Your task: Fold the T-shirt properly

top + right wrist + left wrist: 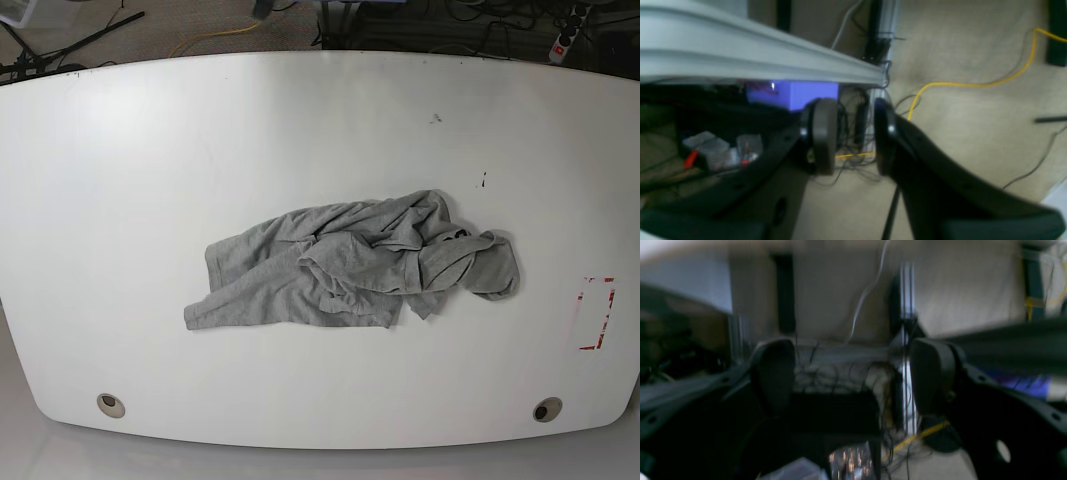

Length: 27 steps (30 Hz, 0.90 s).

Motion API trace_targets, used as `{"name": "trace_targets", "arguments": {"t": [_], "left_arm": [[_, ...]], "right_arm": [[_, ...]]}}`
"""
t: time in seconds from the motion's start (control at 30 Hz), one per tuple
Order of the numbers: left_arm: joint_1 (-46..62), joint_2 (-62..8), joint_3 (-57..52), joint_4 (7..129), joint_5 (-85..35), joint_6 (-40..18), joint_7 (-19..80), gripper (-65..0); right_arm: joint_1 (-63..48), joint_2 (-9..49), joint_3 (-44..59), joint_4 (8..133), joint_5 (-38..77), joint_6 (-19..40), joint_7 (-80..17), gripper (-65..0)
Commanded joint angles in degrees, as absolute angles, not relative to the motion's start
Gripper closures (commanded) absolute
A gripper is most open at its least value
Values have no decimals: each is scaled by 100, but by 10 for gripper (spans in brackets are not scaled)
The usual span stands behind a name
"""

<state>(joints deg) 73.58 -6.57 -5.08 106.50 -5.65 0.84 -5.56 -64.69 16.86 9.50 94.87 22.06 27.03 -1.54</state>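
From the base camera I see the T-shirt (350, 265) lying crumpled in a heap near the middle of the white table (150, 180), bunched up rather than spread flat, with one flatter part trailing to that view's left and a thicker knot of cloth at its right end. Neither arm appears in this overhead view, so the shirt lies well apart from both pincers and nothing touches it.

On my left wrist camera, which is blurred, the left gripper (853, 376) has its two dark fingers spread wide with nothing between them. Beyond the gap I make out tangled cables (840, 373) and an upright aluminium post (907, 340), with beige floor behind.

On my right wrist camera, the right gripper (853, 136) stands partly open, a narrow gap between its pads and nothing pinched. Above it and to the left runs a grey aluminium rail (740, 53); a purple box (806, 95) sits just behind the left pad, and a yellow cable (973, 83) snakes across the floor to the right of the pincer.
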Motion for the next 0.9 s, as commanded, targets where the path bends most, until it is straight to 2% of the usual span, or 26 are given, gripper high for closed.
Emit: {"name": "trace_targets", "arguments": {"t": [0.0, 0.27, 0.7, 0.87], "left_arm": [[7500, -655, -602, 11187, -576, 75, -699, -500], [7336, -655, -716, 11354, -576, 75, -699, -500], [6378, -655, -716, 11345, -541, 75, -690, -504], [6281, -681, -716, 11336, -541, 75, -690, -504]], "right_arm": [[-6563, 1727, 1226, 10097, 2281, 2730, -409, -173], [-5842, 1727, 1437, 11046, 2281, 2738, -901, -173], [-3468, 1490, 1385, 11310, 2273, 2774, -2985, -181], [-2563, 1490, 1068, 11310, 2273, 2774, -3653, -181]]}}
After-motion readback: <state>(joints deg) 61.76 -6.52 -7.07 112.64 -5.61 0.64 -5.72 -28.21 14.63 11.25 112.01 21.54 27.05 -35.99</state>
